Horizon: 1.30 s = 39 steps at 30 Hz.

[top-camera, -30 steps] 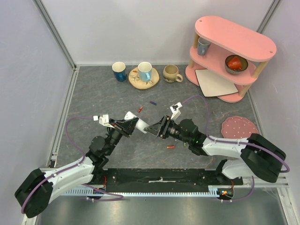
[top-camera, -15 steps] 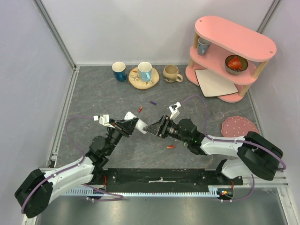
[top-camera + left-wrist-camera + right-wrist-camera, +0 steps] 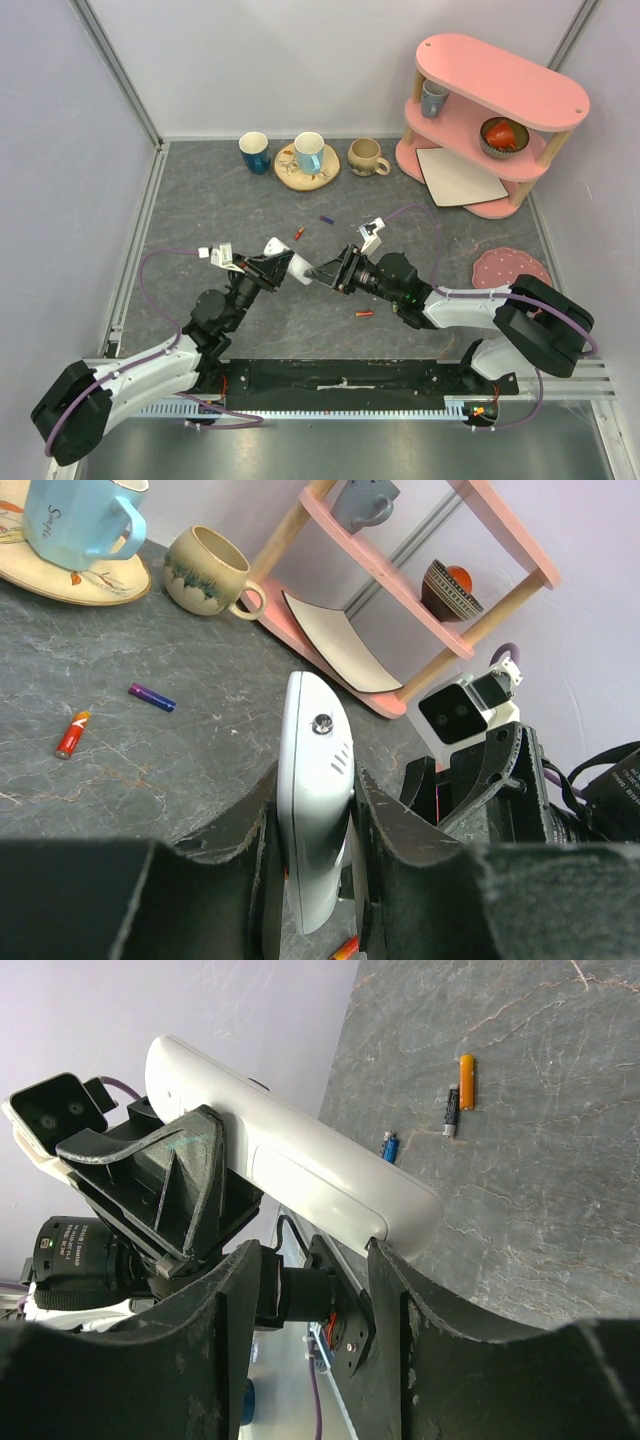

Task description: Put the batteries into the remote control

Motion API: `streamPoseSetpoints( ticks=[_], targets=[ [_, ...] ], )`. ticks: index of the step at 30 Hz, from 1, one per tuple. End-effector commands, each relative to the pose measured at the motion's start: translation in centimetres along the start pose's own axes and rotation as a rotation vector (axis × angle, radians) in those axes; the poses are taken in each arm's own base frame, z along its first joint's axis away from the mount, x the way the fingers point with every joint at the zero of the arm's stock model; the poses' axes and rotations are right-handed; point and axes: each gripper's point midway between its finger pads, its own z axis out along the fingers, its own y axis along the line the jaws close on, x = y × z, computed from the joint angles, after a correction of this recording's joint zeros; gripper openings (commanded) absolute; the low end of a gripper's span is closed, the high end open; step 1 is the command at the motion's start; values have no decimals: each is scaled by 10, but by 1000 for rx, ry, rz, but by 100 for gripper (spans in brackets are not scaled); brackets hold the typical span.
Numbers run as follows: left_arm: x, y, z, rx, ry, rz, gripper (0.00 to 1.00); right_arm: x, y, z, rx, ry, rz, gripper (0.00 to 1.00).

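The remote control [image 3: 297, 268] is a slim white handset held off the table, tilted, with my left gripper [image 3: 272, 268] shut on its lower part. In the left wrist view the remote control [image 3: 318, 770] stands edge-on between the two dark fingers. My right gripper [image 3: 312, 1260] is open at the remote control's [image 3: 300, 1160] free end, with one fingertip [image 3: 385, 1255] touching that end. Batteries lie loose on the table: a red-orange one [image 3: 299, 234], a purple one [image 3: 326, 219] and another red-orange one [image 3: 365, 314] near the right arm.
At the back stand a dark blue cup [image 3: 254, 152], a light blue cup on a wooden plate [image 3: 300, 172] and a beige mug [image 3: 366, 156]. A pink shelf [image 3: 490, 120] with a bowl and white card fills the back right. A pink dotted mat [image 3: 510, 270] lies right.
My right gripper has crept left toward the remote control's end and its jaws have narrowed a little. The left gripper and the remote control have stayed put.
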Motion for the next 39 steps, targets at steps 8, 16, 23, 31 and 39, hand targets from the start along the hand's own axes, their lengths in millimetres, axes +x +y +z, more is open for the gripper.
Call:
streamPoseSetpoints(
  ticks=[8, 16, 23, 31, 39],
  targets=[
    [-4, -24, 4, 55, 16, 10, 2, -19, 53, 3, -159, -51, -19, 54],
    [-6, -18, 4, 18, 5, 27, 2, -19, 52, 0, -153, -49, -21, 54],
    [-5, -15, 4, 5, 11, 35, 2, -19, 52, -2, -152, -52, -26, 54],
    [-3, -16, 5, 0, 23, 60, 2, -21, 55, -4, -154, -64, -31, 54],
    [-1, -15, 5, -12, 35, 84, 2, -22, 55, -4, -148, -66, -40, 54]
  ],
)
